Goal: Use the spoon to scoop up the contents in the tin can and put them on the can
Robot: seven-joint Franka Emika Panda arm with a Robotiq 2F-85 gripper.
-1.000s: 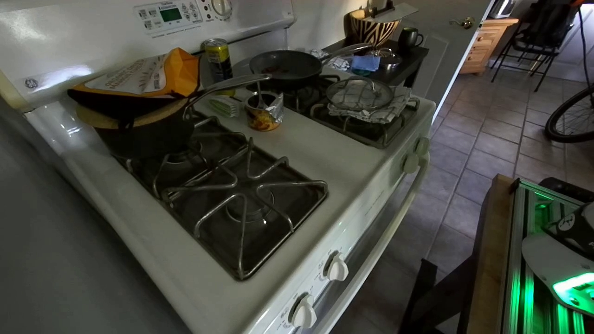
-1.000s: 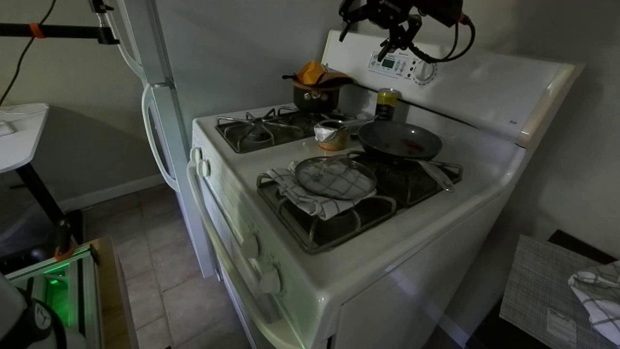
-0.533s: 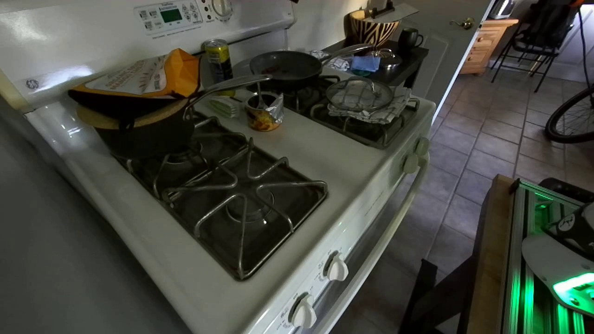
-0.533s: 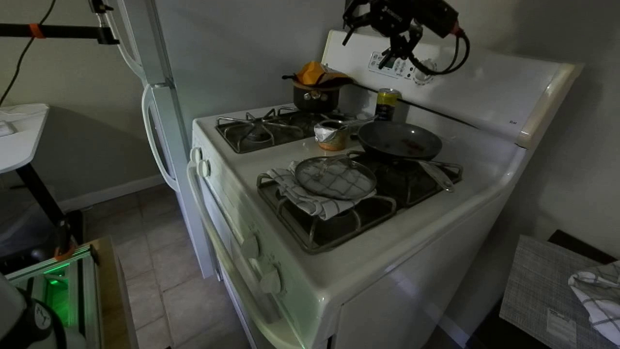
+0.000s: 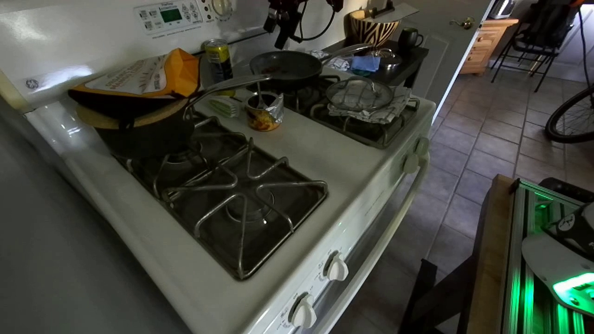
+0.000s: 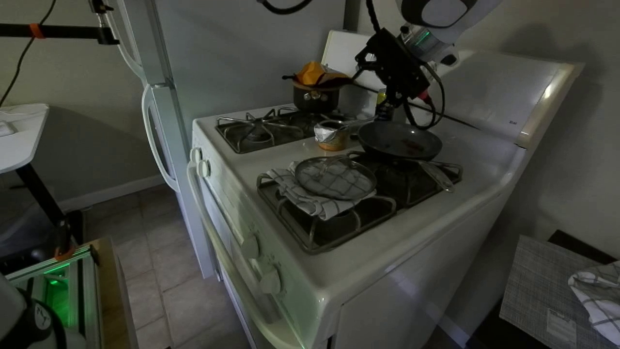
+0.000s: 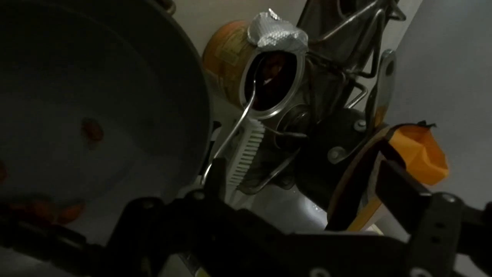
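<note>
The can (image 7: 232, 63) stands open in the upper middle of my wrist view, its foil (image 7: 277, 32) bent back at the rim, reddish contents (image 7: 273, 67) inside. The spoon (image 7: 240, 122) leans out of it, handle slanting to the lower left. My gripper (image 7: 303, 167) rises from the bottom of the frame, fingers (image 7: 401, 192) spread wide; the handle's end shows just beside the leftmost fingertip, and I cannot tell whether they touch. The pan (image 7: 127, 88), holding reddish pieces (image 7: 92, 130), fills the left; the brush (image 7: 246, 154) lies below the can, the pot (image 7: 319, 169) and orange bag (image 7: 419, 154) to the lower right.

In an exterior view my arm (image 6: 472, 19) reaches in from the upper right, the gripper tilted down to the left. Half a second ago I hung higher there; now the pale arm shows and I partly hide the drink can (image 6: 384, 114). In an exterior view where only a dark speck of me showed at the top edge, my gripper (image 5: 274, 38) hangs at the top middle. Can, spoon and pan stay put.
</note>
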